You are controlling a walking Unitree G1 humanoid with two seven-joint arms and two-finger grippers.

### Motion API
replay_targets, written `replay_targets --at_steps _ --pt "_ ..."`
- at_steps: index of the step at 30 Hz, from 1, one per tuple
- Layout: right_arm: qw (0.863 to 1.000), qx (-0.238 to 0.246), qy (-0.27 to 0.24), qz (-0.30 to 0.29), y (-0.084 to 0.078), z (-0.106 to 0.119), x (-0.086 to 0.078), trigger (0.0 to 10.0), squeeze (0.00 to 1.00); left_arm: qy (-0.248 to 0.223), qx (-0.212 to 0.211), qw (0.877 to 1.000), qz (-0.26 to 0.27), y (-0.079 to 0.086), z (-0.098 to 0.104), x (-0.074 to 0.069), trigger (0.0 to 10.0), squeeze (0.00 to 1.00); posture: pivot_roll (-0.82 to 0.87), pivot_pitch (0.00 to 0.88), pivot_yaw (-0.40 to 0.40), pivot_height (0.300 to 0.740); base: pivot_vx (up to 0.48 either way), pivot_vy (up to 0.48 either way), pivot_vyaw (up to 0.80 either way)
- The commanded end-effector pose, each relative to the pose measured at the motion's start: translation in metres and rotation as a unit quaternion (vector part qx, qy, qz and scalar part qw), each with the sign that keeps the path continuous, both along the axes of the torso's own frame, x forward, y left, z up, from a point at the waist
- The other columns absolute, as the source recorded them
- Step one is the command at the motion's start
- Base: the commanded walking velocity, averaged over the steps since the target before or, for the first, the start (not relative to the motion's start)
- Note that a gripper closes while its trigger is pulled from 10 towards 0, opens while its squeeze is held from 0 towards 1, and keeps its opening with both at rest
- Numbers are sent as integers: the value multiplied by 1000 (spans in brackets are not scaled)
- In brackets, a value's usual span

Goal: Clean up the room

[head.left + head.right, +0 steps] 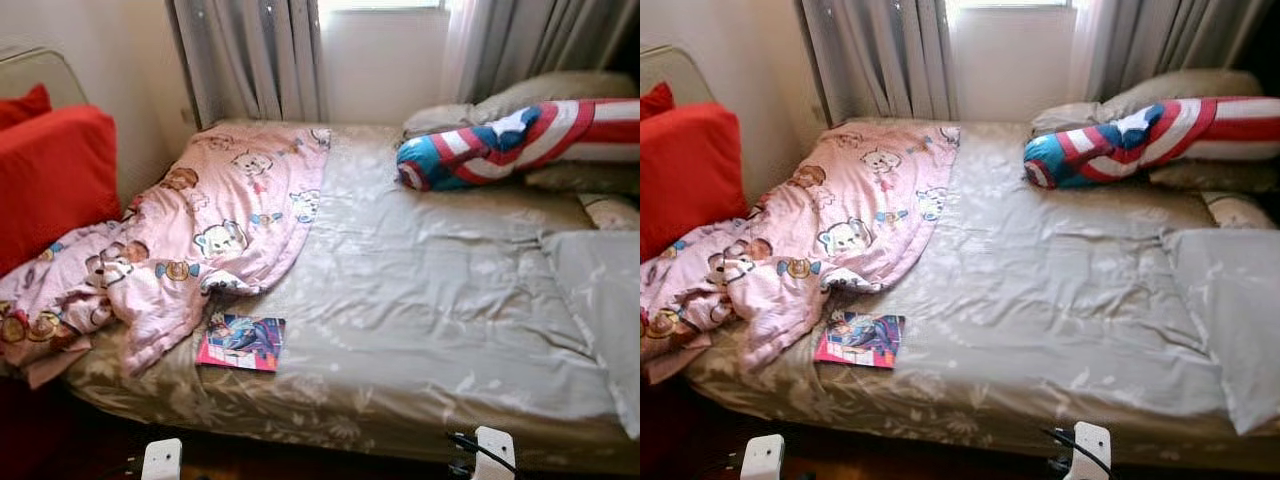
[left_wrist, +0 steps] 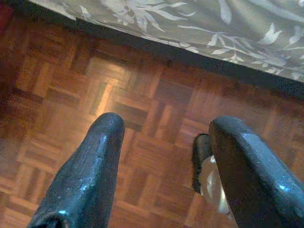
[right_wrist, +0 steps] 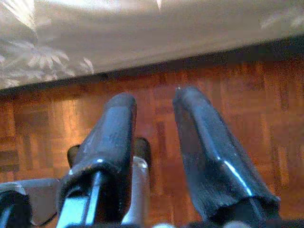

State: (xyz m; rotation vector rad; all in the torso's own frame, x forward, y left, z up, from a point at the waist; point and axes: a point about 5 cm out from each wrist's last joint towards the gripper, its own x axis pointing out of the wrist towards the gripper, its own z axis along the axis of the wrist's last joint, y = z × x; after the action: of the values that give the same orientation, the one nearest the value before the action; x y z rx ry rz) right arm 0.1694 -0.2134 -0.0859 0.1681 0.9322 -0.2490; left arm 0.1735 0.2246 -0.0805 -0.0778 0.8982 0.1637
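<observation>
A crumpled pink cartoon blanket (image 1: 200, 235) lies over the left side of the bed (image 1: 430, 300) and spills off its left edge. A colourful comic book (image 1: 241, 342) rests flat near the bed's front edge, just below the blanket. A red, white and blue shield-pattern bolster (image 1: 510, 142) lies at the head on the right, against grey pillows (image 1: 560, 92). My left gripper (image 2: 166, 128) hangs open above the parquet floor (image 2: 71, 95) beside the bed's edge. My right gripper (image 3: 154, 97) is open too, low over the floor by the floral bed skirt (image 3: 42, 66), holding nothing.
Red cushions (image 1: 50, 175) stand at the far left beside the bed. Grey curtains (image 1: 250, 60) and a window back the bed. A loose grey pillowcase (image 1: 600, 300) lies at the right edge. My two white forearms (image 1: 162, 460) show low in front of the bed.
</observation>
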Motion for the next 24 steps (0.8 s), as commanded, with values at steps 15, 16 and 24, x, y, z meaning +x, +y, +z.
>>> replay_targets --at_steps 15,16,24 --pt "1000 5 2 7 10 0 5 10000 0 5 3 1000 7 3 0 -1 10000 0 -13 0 33 740 0 379 0" --pt "1000 5 2 7 10 0 5 10000 0 5 3 1000 7 3 0 -1 10000 0 -13 0 33 740 0 382 0" --pt "1000 7 0 10 14 1 8 10000 0 4 3 1000 8 3 0 -1 10000 0 -13 0 33 740 0 379 0"
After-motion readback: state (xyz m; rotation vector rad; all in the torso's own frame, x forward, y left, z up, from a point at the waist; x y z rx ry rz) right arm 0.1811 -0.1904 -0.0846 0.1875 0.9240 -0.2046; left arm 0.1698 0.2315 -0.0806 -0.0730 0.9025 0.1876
